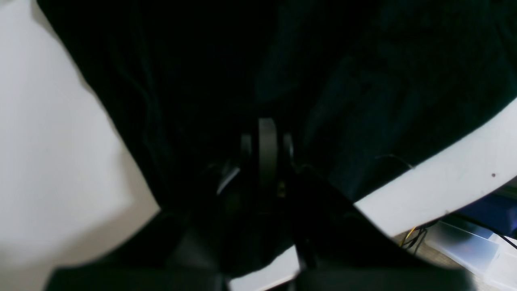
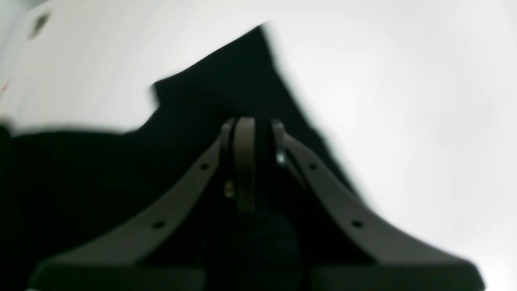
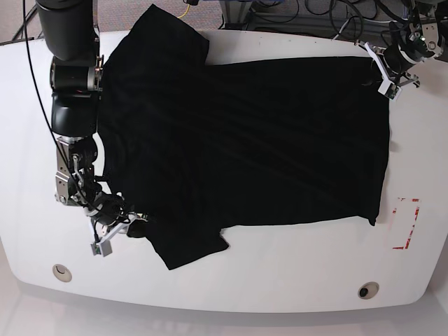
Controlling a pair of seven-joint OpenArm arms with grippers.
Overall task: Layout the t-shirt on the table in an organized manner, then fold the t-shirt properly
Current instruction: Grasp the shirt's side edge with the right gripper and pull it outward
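The white table (image 3: pixel 280 280) takes up nearly the whole base view, glossy, with curved edges; the black t-shirt (image 3: pixel 259 140) lies spread across most of it, its body running left to right, one sleeve reaching up over the far edge at the upper left, the other sleeve lying toward the near edge at the lower left; the hem runs down the right side, wrinkled and slightly uneven. The arm on the left of that view stands over the shirt's left margin; its right gripper (image 3: pixel 129 222) sits at the lower sleeve, and the right wrist view shows its jaws drawn close together on black cloth (image 2: pixel 121 182), pinching the t-shirt, though the picture is blurred. At the upper right corner of the shirt the left gripper (image 3: pixel 381 73) is at the hem near the table's far edge; in the left wrist view its fingers (image 1: pixel 266 149) are pressed together with dark cloth (image 1: pixel 363 81) all around them, pinching the t-shirt. A red tape outline (image 3: pixel 406 224) lies just right of the hem; two round grommet holes (image 3: pixel 61 270) sit near the front edge.
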